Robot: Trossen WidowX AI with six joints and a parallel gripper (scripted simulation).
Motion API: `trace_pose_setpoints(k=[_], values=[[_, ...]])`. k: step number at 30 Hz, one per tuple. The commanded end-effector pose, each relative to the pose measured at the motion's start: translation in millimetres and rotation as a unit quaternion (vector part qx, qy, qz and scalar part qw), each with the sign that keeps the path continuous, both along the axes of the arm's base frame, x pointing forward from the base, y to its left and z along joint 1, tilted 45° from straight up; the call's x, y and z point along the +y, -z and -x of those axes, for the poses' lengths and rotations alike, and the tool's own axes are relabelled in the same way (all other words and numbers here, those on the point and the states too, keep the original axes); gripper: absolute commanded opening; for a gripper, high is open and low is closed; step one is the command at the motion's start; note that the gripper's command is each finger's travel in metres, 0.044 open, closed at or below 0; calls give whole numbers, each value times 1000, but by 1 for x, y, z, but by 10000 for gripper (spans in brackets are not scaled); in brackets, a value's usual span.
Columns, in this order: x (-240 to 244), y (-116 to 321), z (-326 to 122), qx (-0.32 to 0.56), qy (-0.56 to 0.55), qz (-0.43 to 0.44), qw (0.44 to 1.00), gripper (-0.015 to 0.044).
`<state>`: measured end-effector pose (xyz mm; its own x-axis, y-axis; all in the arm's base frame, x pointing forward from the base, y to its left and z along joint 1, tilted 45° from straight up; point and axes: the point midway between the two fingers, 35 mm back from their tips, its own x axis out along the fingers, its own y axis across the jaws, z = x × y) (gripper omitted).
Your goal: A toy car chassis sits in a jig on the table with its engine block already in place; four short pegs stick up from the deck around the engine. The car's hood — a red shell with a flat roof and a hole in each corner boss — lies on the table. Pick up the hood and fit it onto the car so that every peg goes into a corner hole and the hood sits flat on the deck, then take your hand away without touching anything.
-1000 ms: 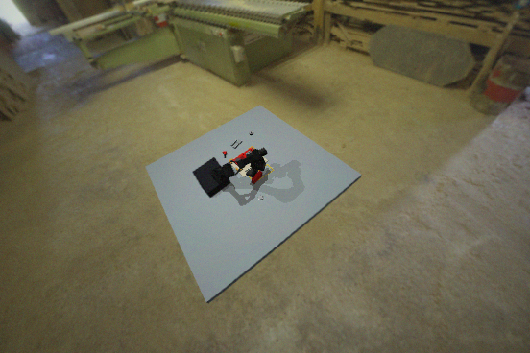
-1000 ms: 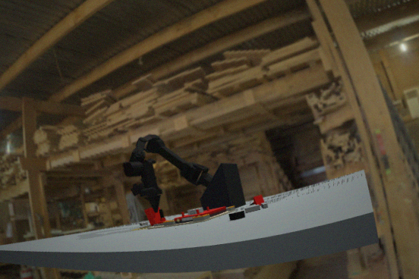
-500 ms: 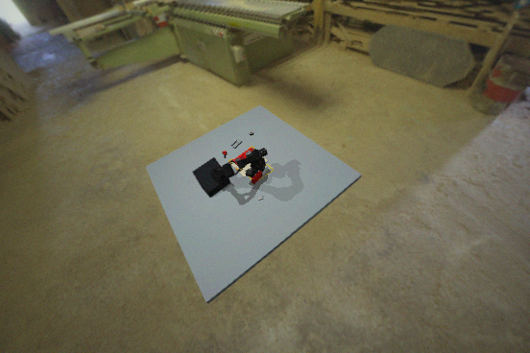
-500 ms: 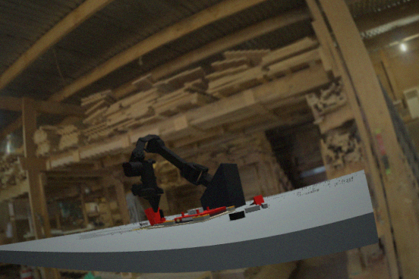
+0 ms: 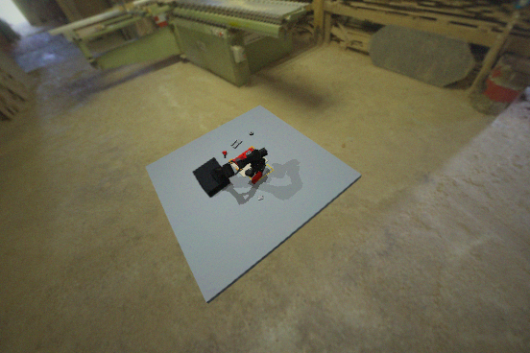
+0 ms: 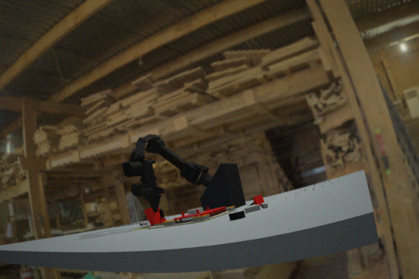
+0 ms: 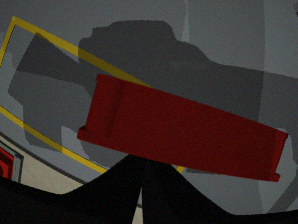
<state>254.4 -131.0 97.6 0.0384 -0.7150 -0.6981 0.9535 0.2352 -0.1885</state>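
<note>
The red hood [image 5: 257,176] [image 6: 152,216] [image 7: 185,130] is tilted up at the fingertips, near the yellow outline on the table. In the wrist view it hides the very tips. My gripper [image 6: 157,211] [image 7: 145,155] is shut, its fingertips close against or just behind the hood's lower edge. I cannot see any part of the hood between the fingers. The car chassis [image 5: 241,153] [image 6: 209,212] is red and lies in its jig beside the hood, nearer the arm's base, partly under the arm in the top view. The pegs are too small to make out.
The black arm base [image 5: 210,177] [image 6: 224,189] stands beside the chassis. A small red part [image 5: 225,152] [image 6: 258,199] and a black block [image 6: 237,215] lie past the chassis. A small pale part [image 5: 260,198] lies on the grey table [image 5: 211,244].
</note>
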Motion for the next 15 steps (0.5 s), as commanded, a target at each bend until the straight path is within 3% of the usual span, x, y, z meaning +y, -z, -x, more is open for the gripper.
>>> trace_pose_setpoints(k=[1, 15], values=[[0, 0, -1, -11, 9, -3, 1000, 0], [-1, -1, -1, -38, 35, -4, 999, 0]])
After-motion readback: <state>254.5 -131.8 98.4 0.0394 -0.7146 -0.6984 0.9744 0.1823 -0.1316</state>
